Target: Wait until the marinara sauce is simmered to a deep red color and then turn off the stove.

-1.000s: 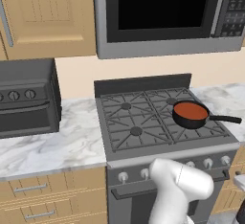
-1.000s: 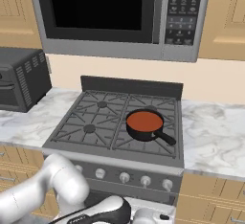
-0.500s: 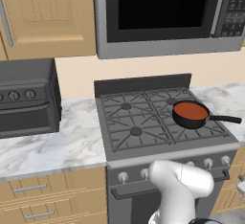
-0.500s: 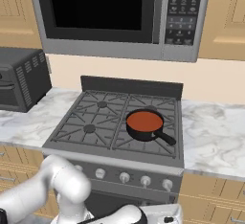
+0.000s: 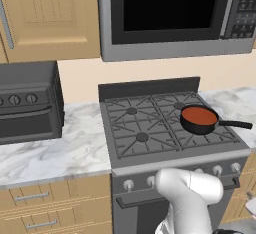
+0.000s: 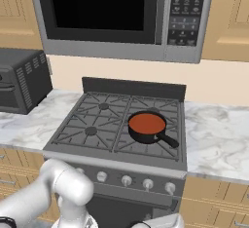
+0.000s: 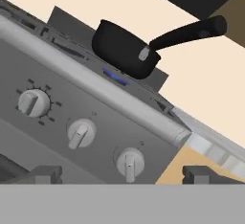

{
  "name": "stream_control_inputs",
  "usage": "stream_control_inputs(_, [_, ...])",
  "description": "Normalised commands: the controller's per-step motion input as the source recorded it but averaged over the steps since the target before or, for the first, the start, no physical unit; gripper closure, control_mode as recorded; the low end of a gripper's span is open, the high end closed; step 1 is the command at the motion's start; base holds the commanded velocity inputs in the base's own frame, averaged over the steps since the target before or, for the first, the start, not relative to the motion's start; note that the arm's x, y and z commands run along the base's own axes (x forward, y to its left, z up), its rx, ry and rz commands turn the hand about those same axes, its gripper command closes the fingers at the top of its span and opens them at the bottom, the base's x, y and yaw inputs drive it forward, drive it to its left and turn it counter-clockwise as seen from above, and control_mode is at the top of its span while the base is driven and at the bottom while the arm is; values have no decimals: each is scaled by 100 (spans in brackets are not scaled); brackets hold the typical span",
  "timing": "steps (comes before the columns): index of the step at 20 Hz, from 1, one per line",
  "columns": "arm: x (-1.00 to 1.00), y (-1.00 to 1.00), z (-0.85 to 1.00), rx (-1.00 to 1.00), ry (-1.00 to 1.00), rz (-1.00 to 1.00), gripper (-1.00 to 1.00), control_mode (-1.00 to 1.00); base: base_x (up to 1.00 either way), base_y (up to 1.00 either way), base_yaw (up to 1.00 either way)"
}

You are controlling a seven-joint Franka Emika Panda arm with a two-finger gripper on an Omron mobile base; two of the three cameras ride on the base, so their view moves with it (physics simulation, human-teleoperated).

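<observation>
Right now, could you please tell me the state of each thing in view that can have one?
Sauce: orange-red, level in the pan.
Pan: upright on the stove's front right burner.
Burner flame: lit, blue under the pan.
Gripper: open, empty, facing the knobs.
Knobs: untouched, settings unclear.
Microwave: door shut.
Toaster oven: door shut.

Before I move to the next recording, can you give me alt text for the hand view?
Seen low and tilted, the stove front fills the frame with three silver knobs, and the open tool is aimed just below them. Above sits the black pan, its long handle pointing right, with a small blue flame glowing under it.
</observation>
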Motion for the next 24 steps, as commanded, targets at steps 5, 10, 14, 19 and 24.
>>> stream_control_inputs(5, [24, -1, -17, -7, 0, -1, -100, -100, 0, 0, 0])
stream_control_inputs(10, [27, 0, 0, -1, 0, -7, -100, -100, 0, 0, 0])
stream_control_inputs(14, [32, 0, 0, 0, 0, -8, -100, -100, 0, 0, 0])
stream_control_inputs(19, [32, 0, 0, 0, 0, -7, -100, -100, 0, 0, 0])
stream_control_inputs(24, [29, 0, 0, 0, 1, -4, -100, -100, 0, 0, 0])
